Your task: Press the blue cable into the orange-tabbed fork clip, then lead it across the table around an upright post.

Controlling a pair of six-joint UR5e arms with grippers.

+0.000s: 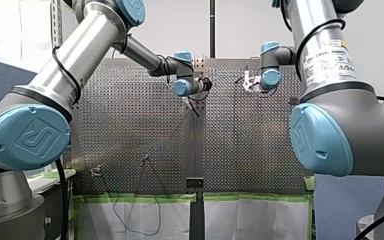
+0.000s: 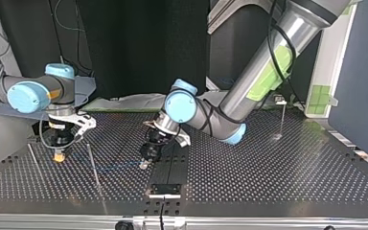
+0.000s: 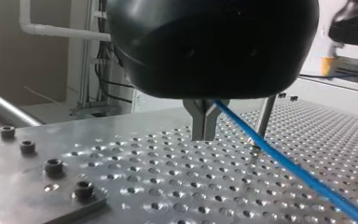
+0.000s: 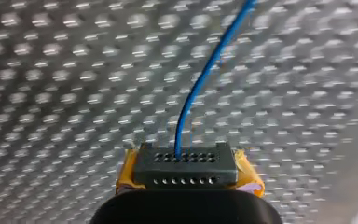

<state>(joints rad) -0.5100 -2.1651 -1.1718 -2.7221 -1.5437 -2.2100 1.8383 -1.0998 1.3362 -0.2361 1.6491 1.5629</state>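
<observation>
The blue cable [image 3: 289, 163] runs taut just above the perforated table, and my left gripper [image 3: 204, 137] has its metal fingers shut on it. A thin upright post [image 3: 264, 116] stands just beyond those fingers, beside the cable. In the top view my left gripper [image 2: 146, 162] hangs low near the table's middle, with the cable [image 2: 110, 163] stretching from it to my right gripper [image 2: 59, 154]. My right gripper [image 4: 189, 173] has its yellow pads [image 4: 251, 179] shut on a black block [image 4: 186, 165], and the cable [image 4: 200, 79] comes out of that block. I cannot make out an orange-tabbed clip for certain.
Two thin upright posts [image 2: 96, 175] [image 2: 33, 160] stand near my right gripper in the top view. A small fixture on a rod [image 2: 281, 101] sits at that view's far right. A black plate [image 2: 166, 189] lies at the table's near edge. Screw heads [image 3: 53, 165] sit beside my left gripper.
</observation>
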